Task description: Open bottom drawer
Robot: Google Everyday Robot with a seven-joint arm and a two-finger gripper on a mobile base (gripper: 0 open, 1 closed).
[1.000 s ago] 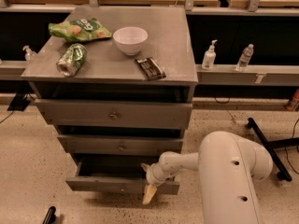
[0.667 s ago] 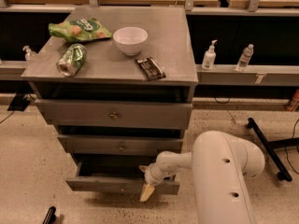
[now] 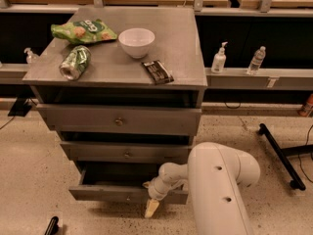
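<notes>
Speckled floor (image 3: 39,180), tool (image 3: 151,207) fronting bottom drawer (image 3: 105,194)

Drawers: three, namely top drawer (image 3: 119,120), middle drawer (image 3: 127,153), bottom drawer (image 3: 110,194).
Bowl (image 3: 136,41): one.
Can (image 3: 75,62): one.
Snack bag (image 3: 82,31): one.
Wrapped bar (image 3: 157,72): one.
Bottles: three, namely pump bottle (image 3: 219,58) and water bottle (image 3: 256,60) right, small bottle (image 3: 30,56) left.
Gripper (image 3: 152,207): one, sits at the bottom drawer's near front.

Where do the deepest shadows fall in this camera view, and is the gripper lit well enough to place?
Camera view: the deepest shadow lies inside the open bottom drawer and in the gap under the cabinet top; the top itself is evenly lit, the white bowl brightest; the gripper is well lit, at the drawer's front, right of centre, hanging below its edge.
</notes>
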